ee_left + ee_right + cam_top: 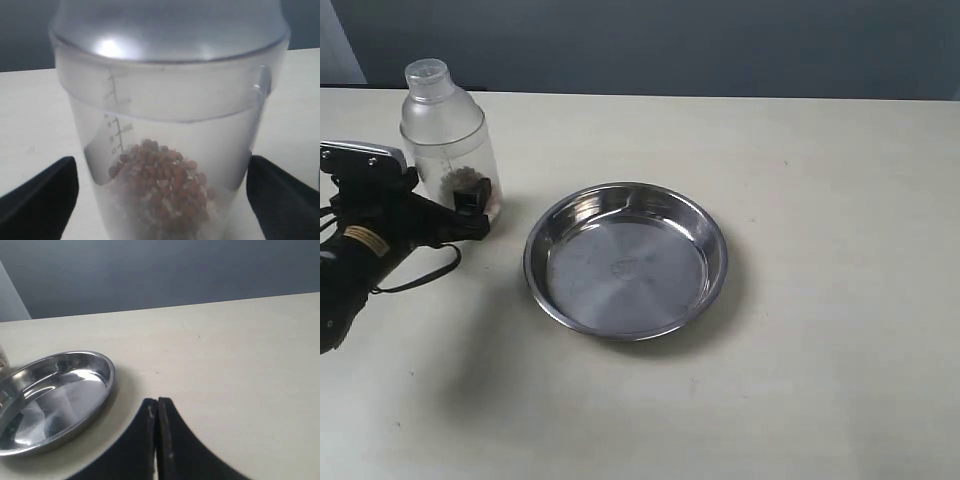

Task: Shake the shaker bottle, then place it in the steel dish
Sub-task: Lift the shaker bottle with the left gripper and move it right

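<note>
In the exterior view, the shaker bottle [445, 130] stands upright on the table [820, 200], near its far edge and well to the left of the steel dish [620, 265]. The two are apart, with a strip of bare tabletop between them. The dish lies empty mid-table, with open surface to its right and in front of it. My left gripper [470, 205] is at the bottle's lower body.

In the left wrist view, the bottle [170, 100] fills the frame, with brown granules [165, 185] heaped in its bottom. My black fingers [40, 200] stand spread, one on each side of it and close to its walls. They are not pressing it.

In the right wrist view, my right gripper [157, 402] has its jaws pressed together on nothing, above bare table [240, 365]. The dish's rim [107, 375] lies ahead of it and to the left, not touching, and the table's far edge is well beyond.
</note>
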`<action>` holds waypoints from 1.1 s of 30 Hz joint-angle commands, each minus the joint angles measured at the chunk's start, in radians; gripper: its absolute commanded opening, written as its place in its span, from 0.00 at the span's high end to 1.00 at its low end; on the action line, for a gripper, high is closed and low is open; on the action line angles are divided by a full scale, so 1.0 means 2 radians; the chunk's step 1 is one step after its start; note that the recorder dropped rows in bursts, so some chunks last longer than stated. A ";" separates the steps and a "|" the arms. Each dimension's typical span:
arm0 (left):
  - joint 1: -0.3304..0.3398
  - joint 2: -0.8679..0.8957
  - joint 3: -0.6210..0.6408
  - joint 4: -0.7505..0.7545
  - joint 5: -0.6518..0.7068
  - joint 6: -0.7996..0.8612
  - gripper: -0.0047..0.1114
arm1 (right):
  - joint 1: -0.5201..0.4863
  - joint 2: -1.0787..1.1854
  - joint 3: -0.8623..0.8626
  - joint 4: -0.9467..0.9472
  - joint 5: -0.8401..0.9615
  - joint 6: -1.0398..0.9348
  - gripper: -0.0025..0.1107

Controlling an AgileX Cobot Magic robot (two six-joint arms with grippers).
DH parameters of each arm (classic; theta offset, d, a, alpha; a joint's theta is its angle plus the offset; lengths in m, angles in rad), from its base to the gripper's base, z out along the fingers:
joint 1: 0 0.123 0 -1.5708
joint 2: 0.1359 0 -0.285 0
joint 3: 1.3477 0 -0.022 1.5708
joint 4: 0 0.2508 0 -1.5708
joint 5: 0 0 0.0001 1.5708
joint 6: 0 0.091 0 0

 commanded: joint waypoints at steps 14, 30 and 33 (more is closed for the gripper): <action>0.000 -0.002 0.002 0.055 -0.008 -0.002 0.23 | 0.001 -0.002 0.001 -0.003 -0.005 0.000 0.98; 0.000 -0.002 0.001 0.060 -0.008 -0.046 0.13 | 0.001 -0.002 0.001 -0.003 -0.005 0.000 0.98; 0.000 -0.002 0.001 0.060 -0.008 -0.046 0.09 | 0.001 -0.002 0.001 -0.003 -0.005 0.000 0.98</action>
